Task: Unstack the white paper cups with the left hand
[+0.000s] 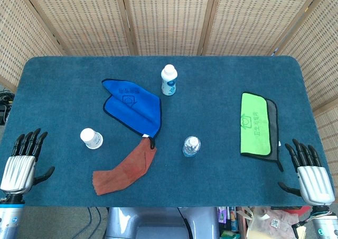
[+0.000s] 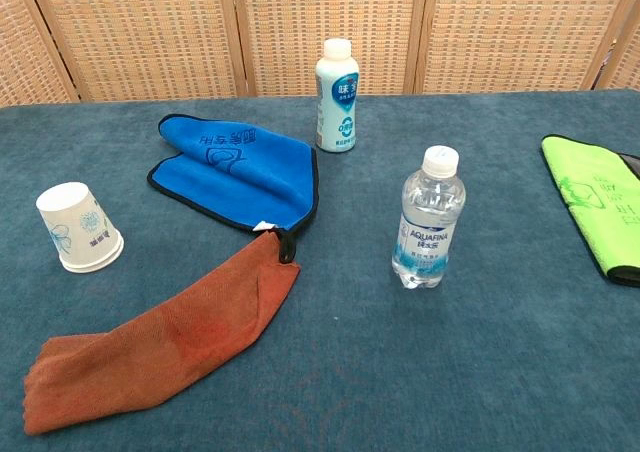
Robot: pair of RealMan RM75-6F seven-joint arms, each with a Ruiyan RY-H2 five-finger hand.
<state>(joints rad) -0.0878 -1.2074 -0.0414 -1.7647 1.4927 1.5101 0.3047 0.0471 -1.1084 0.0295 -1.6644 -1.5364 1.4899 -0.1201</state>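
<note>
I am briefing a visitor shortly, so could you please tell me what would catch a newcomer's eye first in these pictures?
Probably the bright cloths on the dark blue table: a folded blue microfibre cloth in the middle, a crumpled rust-red cloth trailing from its corner toward the front edge, and a lime-green cloth to the right. Next, the upside-down white paper cups on the left, and the open left hand and right hand held above the front corners.

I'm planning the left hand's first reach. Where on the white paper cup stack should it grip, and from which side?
Grip the white paper cups around the side wall near the upturned base, coming from the robot's left, where the open left hand waits. The stack stands upside down, rim on the table, so the narrower top end is free, and the orange cloth lies on the other side.
</note>
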